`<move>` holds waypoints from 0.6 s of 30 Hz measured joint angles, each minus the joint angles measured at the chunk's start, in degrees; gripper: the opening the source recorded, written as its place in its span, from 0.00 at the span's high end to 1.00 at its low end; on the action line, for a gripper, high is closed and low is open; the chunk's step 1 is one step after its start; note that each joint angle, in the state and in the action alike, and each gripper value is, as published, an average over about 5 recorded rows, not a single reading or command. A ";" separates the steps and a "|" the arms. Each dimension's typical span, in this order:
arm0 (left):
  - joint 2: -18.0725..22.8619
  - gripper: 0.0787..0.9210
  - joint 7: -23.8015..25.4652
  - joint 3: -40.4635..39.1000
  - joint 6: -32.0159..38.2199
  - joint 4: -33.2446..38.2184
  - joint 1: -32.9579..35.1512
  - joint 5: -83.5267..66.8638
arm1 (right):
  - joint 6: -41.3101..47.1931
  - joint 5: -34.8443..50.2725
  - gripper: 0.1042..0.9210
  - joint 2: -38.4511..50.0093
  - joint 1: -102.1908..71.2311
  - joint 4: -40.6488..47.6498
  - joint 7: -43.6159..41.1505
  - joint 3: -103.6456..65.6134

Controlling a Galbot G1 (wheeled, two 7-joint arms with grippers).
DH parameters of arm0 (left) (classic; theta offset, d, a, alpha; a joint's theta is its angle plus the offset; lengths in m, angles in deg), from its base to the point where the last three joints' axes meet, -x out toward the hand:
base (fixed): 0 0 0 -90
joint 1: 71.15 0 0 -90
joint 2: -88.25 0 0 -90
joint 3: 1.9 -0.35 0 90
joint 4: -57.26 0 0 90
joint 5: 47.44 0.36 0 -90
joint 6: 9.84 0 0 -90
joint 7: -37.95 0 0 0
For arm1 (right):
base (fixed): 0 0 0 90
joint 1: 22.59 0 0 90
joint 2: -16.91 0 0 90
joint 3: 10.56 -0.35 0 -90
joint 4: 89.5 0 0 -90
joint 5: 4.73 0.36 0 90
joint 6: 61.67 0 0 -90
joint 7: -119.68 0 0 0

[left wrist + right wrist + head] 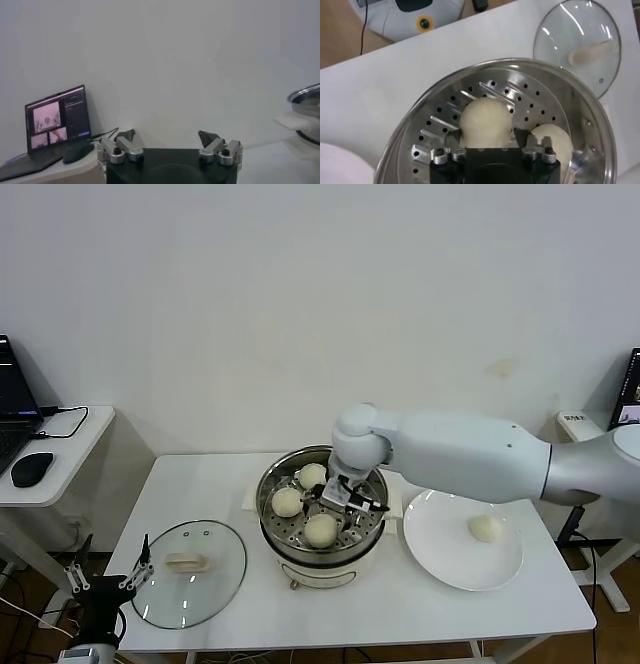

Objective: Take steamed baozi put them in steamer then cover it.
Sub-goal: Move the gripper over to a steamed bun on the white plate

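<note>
R gripper [487, 141] fingers open astride bun [486, 121], 3 buns in steamer [270, 484], L fingers open.

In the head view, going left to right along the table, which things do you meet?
Lid → steamer holding three buns, right gripper over it → plate → last bun.

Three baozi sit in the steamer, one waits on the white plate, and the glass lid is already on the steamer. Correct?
Not quite: the head view shows the glass lid lying on the table left of the steamer, which is uncovered. The three baozi inside and one on the plate are right.
</note>
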 measured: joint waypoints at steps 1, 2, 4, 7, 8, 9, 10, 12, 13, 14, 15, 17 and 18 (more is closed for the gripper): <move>-0.13 0.12 0.02 0.11 0.01 -0.01 -0.01 -0.04 | 0.20 0.11 0.12 0.43 0.17 -0.07 -0.14 -0.41; -0.26 0.12 0.03 0.24 0.01 -0.01 -0.02 -0.09 | 0.49 0.29 0.12 0.92 0.31 -0.17 -0.28 -0.86; -0.54 0.12 0.10 0.46 0.01 -0.03 -0.12 -0.23 | 1.46 0.84 0.12 2.15 0.57 -0.43 -0.55 -1.91; -0.92 0.12 0.20 0.63 -0.05 -0.13 -0.35 -0.39 | 4.14 1.98 0.12 4.57 0.86 -0.94 -0.76 -3.73; -1.04 0.12 0.23 0.62 -0.07 -0.20 -0.44 -0.41 | 5.33 2.37 0.12 5.53 0.91 -1.16 -0.81 -4.33; -1.16 0.12 0.25 0.59 -0.09 -0.27 -0.54 -0.41 | 6.64 2.75 0.12 6.59 0.93 -1.41 -0.87 -4.91; -1.28 0.12 0.27 0.53 -0.09 -0.34 -0.64 -0.39 | 8.00 3.11 0.12 7.73 0.91 -1.68 -0.95 -5.47; -1.52 0.12 0.29 0.32 -0.09 -0.48 -0.82 -0.35 | 10.54 3.65 0.12 10.24 0.71 -2.22 -1.12 -6.56; -1.64 0.12 0.30 0.20 -0.09 -0.54 -0.91 -0.32 | 11.69 3.84 0.12 11.63 0.54 -2.46 -1.23 -7.12; -1.76 0.12 0.31 0.06 -0.07 -0.62 -1.00 -0.30 | 12.69 3.95 0.12 13.05 0.29 -2.65 -1.35 -7.70; -1.88 0.12 0.31 -0.07 -0.06 -0.70 -1.08 -0.28 | 13.57 3.99 0.12 14.56 -0.04 -2.78 -1.50 -8.33; -2.12 0.12 0.31 -0.32 -0.01 -0.89 -1.27 -0.24 | 14.95 3.89 0.12 17.62 -0.96 -2.87 -1.82 -9.73; -2.24 0.12 0.32 -0.45 0.01 -0.98 -1.36 -0.22 | 15.45 3.72 0.12 19.15 -1.62 -2.85 -2.01 -10.56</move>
